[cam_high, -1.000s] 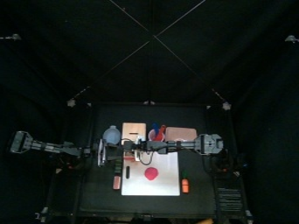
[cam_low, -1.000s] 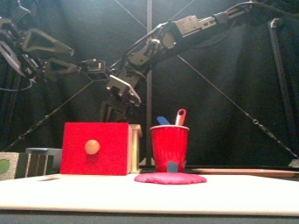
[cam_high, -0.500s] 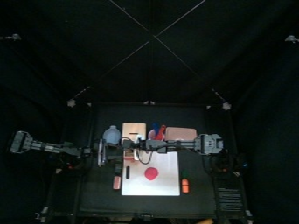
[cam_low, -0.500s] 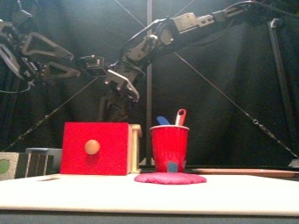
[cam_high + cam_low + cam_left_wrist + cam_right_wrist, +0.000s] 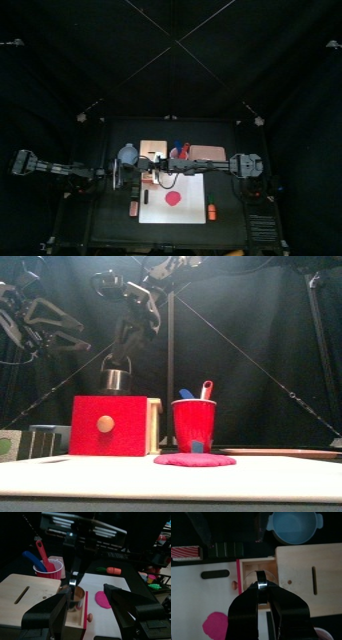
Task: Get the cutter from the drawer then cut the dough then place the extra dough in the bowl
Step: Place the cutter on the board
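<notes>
Two arms over the desk (image 5: pixel 107 228), both near the wooden box (image 5: pixel 150 421) left of centre. R gripper (image 5: pixel 119 360) belongs to the arm coming in from upper right and reaching past the middle; its jaws are pinched narrow on the wire handle of the metal cutter (image 5: pixel 115 380), which hangs upright above the box top, apart from it in the front view. Right wrist view looks straight down past the cutter into the pulled-out drawer (image 5: pixel 256 568), wood inside, red front toward the near side. L gripper (image 5: pixel 87 594) sits at the left by the box, jaws spread wide and holding nothing; the drawer and the hanging cutter show between them in the left wrist view. Red cup (image 5: pixel 194 423) stands just right of the box w/ a blue knife (image 5: pixel 186 394) and a red spatula (image 5: pixel 206 389) sticking up out of it. Pink dough (image 5: pixel 195 460) lies flat on the white cutting board (image 5: pixel 267 478), near side of the cup, whole disc as far as visible. Blue-grey bowl (image 5: pixel 128 155) is just left of the box, nothing in it per right wrist view. Dark sushi roll (image 5: pixel 226 548) lies on the desk beside the bowl. Small orange toy (image 5: pixel 210 212) just off the board's right edge, another (image 5: pixel 132 207) off its left edge.
</notes>
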### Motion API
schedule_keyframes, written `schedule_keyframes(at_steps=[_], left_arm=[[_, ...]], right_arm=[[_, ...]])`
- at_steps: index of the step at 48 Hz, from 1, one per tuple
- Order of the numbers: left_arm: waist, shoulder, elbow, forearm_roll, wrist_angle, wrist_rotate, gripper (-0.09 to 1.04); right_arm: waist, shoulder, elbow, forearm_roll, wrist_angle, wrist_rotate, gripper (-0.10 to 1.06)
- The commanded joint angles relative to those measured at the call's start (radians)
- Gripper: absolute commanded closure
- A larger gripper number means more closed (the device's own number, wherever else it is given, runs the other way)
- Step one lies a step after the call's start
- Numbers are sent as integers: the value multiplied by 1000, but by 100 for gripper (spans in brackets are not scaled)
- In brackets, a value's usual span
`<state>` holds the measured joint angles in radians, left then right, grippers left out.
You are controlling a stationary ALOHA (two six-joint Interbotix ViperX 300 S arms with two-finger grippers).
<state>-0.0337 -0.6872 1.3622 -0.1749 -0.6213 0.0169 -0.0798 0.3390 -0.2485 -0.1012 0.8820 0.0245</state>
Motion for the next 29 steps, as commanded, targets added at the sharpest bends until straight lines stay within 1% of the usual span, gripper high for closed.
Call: schedule_keyframes(at_steps=[1, 6, 9, 13, 14, 17, 23, 29], left_arm=[[9, 3, -12, -8, 8, 0, 5], [15, 3, -14, -18, 9, 2, 5], [20, 3, -15, -21, 9, 3, 5], [25, 3, -18, -23, 9, 3, 5], [26, 3, -18, -23, 9, 3, 5], [29, 3, -21, -23, 9, 2, 5], [34, 3, -28, -23, 9, 2, 5], [41, 3, -35, -25, 9, 0, 5]], right_arm=[[6, -95, 6, 9, 58, 2, 56], [20, -144, 58, 18, 94, 20, 56], [32, -179, 100, 18, 107, 51, 56], [49, -236, 181, 11, 110, 103, 56], [54, -258, 216, 9, 109, 126, 56], [67, -299, 290, 5, 101, 167, 56], [109, -400, 462, -12, 34, 258, 56], [150, -486, 617, -37, -44, 327, 56]])
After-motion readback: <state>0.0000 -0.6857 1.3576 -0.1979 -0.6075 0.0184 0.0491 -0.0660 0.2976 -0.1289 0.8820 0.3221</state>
